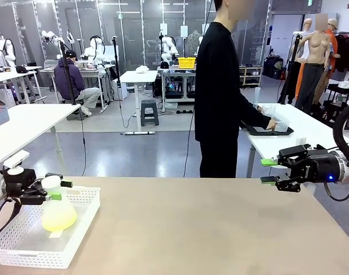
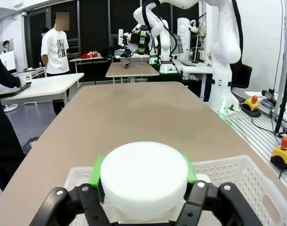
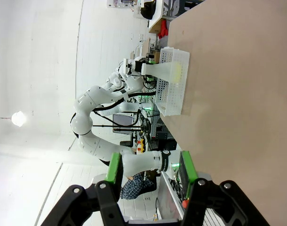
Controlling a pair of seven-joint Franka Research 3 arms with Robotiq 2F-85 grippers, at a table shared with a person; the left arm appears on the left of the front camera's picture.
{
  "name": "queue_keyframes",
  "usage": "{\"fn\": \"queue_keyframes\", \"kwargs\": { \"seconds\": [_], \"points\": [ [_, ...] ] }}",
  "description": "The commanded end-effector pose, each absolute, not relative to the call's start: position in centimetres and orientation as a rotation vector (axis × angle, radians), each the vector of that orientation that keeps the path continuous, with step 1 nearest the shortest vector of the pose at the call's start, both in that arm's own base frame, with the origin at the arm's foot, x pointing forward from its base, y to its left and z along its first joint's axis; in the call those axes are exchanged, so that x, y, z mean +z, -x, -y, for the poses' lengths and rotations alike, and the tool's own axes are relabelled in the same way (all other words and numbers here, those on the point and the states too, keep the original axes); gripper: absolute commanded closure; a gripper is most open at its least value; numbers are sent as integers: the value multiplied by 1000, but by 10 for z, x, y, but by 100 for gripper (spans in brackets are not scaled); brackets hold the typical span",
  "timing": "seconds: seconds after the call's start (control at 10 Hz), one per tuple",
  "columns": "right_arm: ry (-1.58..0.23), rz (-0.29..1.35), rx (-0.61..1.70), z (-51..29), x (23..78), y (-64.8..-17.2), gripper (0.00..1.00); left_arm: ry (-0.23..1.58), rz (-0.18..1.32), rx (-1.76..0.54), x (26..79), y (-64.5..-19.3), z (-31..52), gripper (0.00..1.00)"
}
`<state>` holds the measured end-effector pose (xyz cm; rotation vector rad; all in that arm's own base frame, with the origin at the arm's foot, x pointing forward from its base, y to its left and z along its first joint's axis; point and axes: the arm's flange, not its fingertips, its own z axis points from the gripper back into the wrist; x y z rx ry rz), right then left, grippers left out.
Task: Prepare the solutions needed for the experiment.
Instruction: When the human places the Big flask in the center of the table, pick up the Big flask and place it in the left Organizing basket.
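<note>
Table [image 1: 209,229]: tan, shared with a person [image 1: 220,91] in black who stands at the far side, hand on a dark tray on a neighbouring white table. Basket [image 1: 77,240]: white, perforated, at the table's left near corner. Flask [image 1: 58,211]: frosted white, conical, upright inside the basket, white cap [image 2: 143,181] on top. Solution [image 1: 60,219]: pale yellow-green liquid, filling the flask's lower body. Left gripper [image 1: 55,190]: at the flask's neck, green pads either side of the cap; jaws parted, whether the pads touch the cap cannot be told. Right gripper [image 1: 270,171]: held above the table's right far edge, well apart from the basket, fingers pointing left; jaws open, nothing between them.
</note>
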<state>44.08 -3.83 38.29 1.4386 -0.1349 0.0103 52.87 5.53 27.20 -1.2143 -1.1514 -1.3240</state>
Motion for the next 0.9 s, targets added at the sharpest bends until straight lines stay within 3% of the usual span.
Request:
{"fn": "queue_keyframes", "kwargs": {
  "seconds": [0.0,0.1,0.8],
  "points": [
    [-1444,135,16,38,384,-441,38,1219,1111,-1325,274,-532,-61,8],
    [-1444,135,16,38,384,-441,38,1221,1111,-1320,274,-533,-64,0],
    [-1444,135,16,38,384,-441,38,1206,1146,-1308,273,-530,-63,0]
  ]
}}
